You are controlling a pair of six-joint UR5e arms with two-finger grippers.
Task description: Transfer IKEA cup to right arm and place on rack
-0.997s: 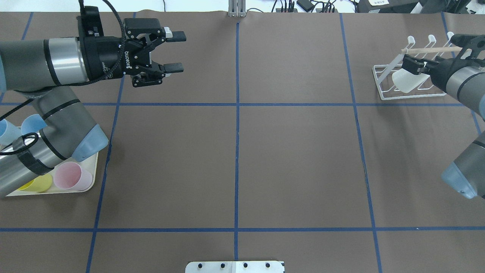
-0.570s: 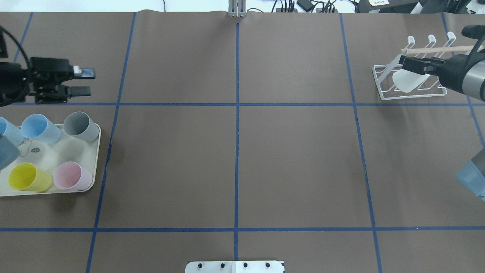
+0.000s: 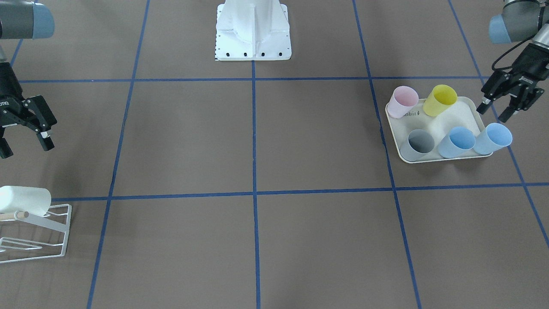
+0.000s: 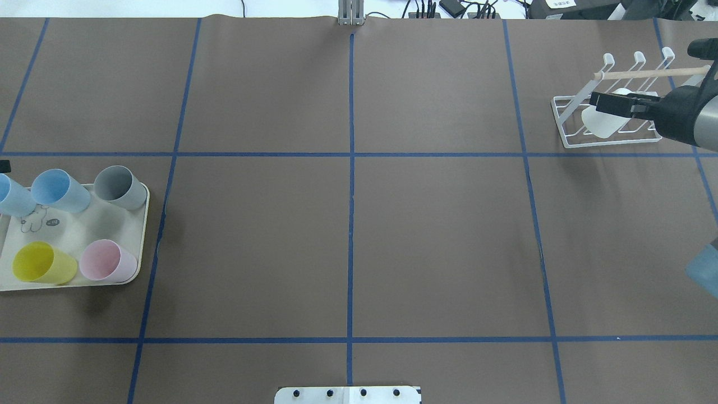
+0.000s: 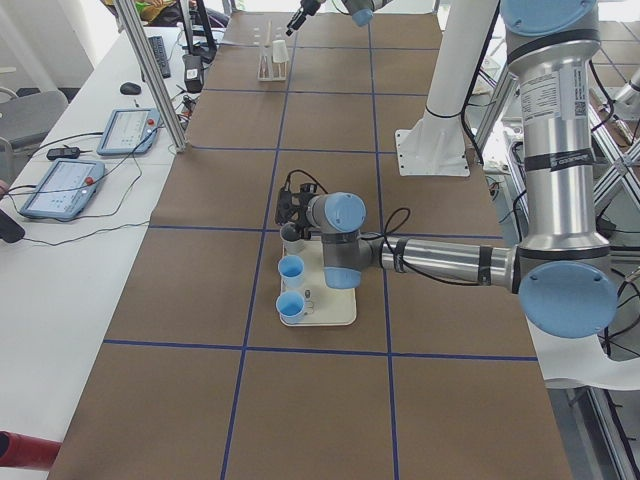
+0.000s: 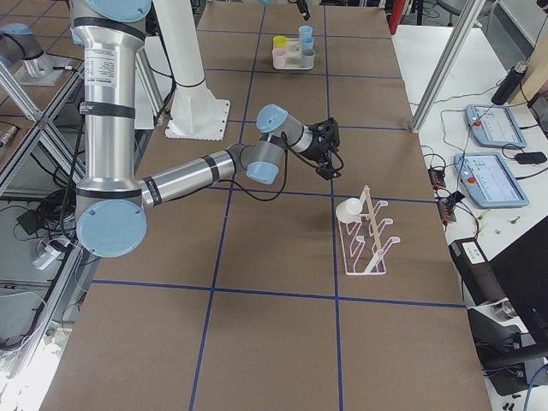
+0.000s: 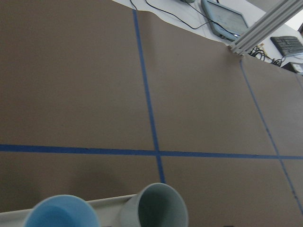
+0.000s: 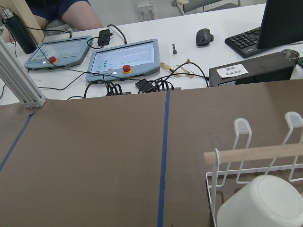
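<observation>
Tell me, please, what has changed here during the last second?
The left gripper pulled back from over the table's far left area toward its left edge; it now hangs, jaws open, beside the tray. The right gripper drew back slightly from the white cup; its jaws are open and clear of it. The cup lies on the rack. Tray, its five cups and rack stayed put.

Table (image 4: 437,241) w/ brown cover, blue tape grid: tray (image 4: 84,221) at left edge, rack (image 4: 645,73) nr far right corner.
</observation>
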